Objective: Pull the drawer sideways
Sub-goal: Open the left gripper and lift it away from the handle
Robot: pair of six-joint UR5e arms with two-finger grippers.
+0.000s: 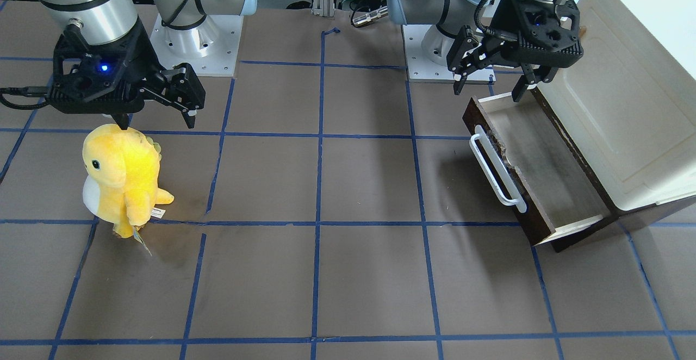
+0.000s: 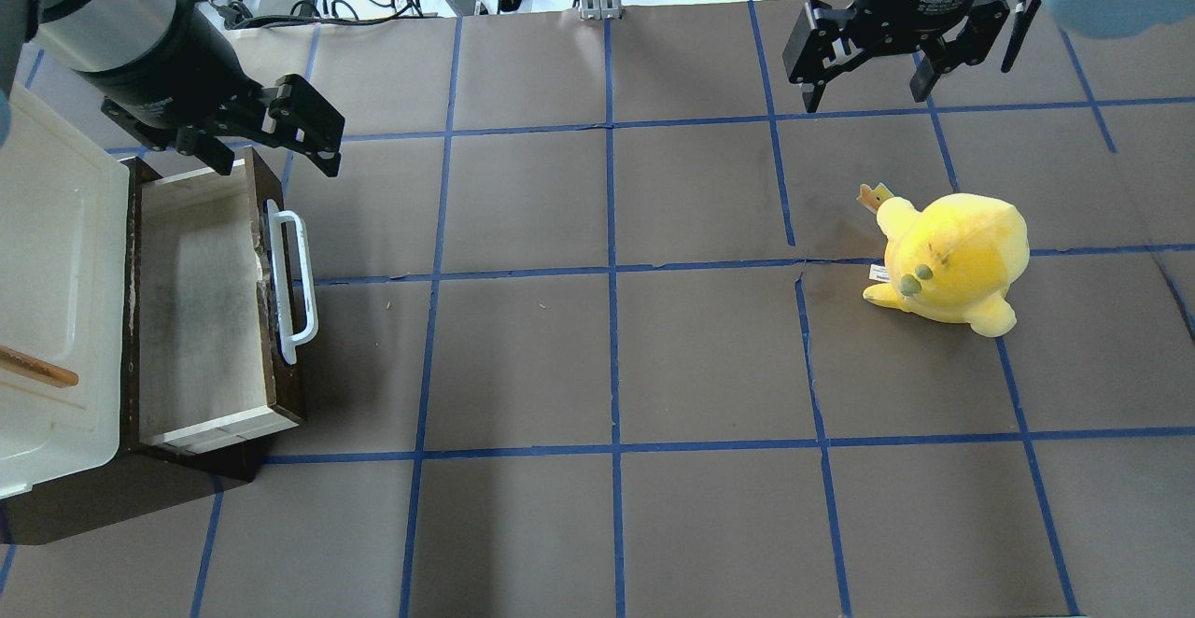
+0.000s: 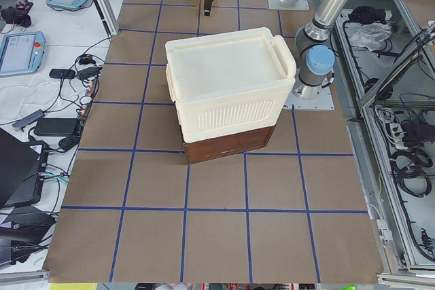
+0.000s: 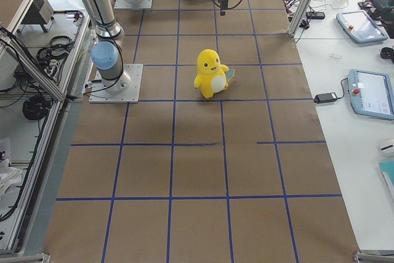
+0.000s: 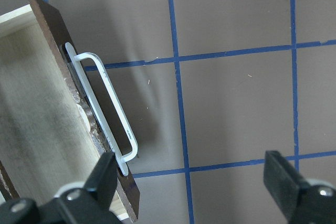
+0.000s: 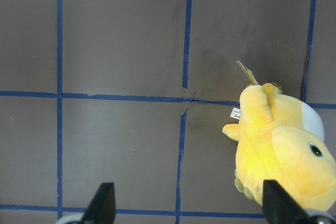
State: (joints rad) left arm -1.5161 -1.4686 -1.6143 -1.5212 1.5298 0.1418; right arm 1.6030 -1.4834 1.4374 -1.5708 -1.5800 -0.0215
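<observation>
left end effector, spread apart over the drawer at the counter's left edge, should straddle the handle squarely and pull straight.

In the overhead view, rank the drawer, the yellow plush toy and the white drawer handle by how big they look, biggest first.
1. drawer, standing open, looks largest.
2. yellow plush toy, clearly smaller. It stands taller, so it may look slightly enlarged.
3. white handle, a thin bar, smallest.

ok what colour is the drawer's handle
White. The handle is a long bar on the drawer, against its dark brown front. The left wrist view shows it best.
</observation>
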